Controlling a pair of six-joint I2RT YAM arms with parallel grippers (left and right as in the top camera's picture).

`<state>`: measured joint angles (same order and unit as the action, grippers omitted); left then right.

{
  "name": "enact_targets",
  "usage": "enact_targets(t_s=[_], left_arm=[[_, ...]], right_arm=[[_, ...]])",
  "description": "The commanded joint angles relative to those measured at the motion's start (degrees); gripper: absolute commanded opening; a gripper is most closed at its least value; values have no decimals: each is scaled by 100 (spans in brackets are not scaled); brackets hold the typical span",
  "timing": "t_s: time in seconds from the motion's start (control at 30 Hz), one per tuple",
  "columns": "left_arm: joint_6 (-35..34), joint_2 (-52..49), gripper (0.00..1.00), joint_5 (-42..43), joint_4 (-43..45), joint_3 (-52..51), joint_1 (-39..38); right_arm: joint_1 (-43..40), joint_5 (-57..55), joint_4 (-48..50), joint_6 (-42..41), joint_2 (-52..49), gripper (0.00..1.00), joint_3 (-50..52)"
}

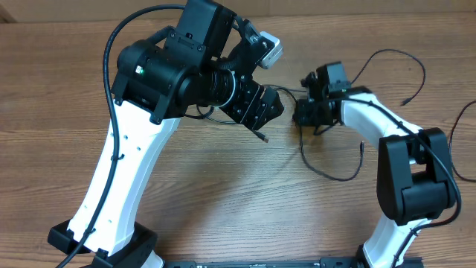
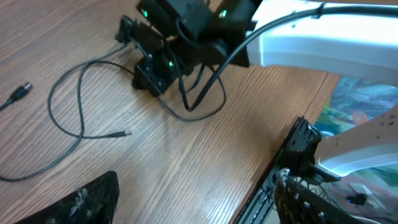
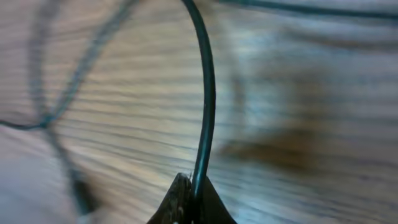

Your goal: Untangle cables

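- Thin black flexible cables (image 1: 331,179) with small plug ends are spread on the brown wooden table (image 1: 223,201), mostly around and to the right of the right gripper. Part of them is hidden under the raised left arm.
- One strand (image 3: 209,93) is pinched at the very tips of the black two-finger right gripper (image 3: 191,202), which is closed tight on it, low to the table.
- The black left gripper (image 1: 268,117) is held wide above the table, and nothing is seen between its fingers.
- A slip is judged the main risk: the strand is caught only by the fingertips, so it could be drawn out by a quick pull.
- Any crossing hidden under the left arm could be tightened by a hard pull, or a plug (image 1: 361,147) could be snagged on another strand.
- No single long axis can be given, since the cables lie in loose curves. The held strand is led straight out from the fingertips, then bent. From overhead, the strand leaving the gripper is swept toward the robot bases in a U, with its plug end pointed back away from them.
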<state>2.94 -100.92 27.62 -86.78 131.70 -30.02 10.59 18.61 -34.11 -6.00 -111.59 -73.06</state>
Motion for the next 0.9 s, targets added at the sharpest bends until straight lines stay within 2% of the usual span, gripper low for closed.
enact_targets(t_s=[0.0,0.2,0.53,0.67,0.87], left_arm=[[-76,138,80,24,4,46,-2],[-74,138,80,22,48,46,-2],[-76,129,81,-85,76,46,-2],[-76,127,86,-83,164,44,-2],[-76,122,91,-85,157,44,-2]], right_arm=[[17,365,-367,-13,623,4,-879],[17,125,-1316,0,1045,4,-2251],[17,-776,-1781,-4,1484,4,-3923],[15,-1735,-1956,-7,1491,4,-4638],[-291,-2911,-1838,-2,1491,4,-5143]])
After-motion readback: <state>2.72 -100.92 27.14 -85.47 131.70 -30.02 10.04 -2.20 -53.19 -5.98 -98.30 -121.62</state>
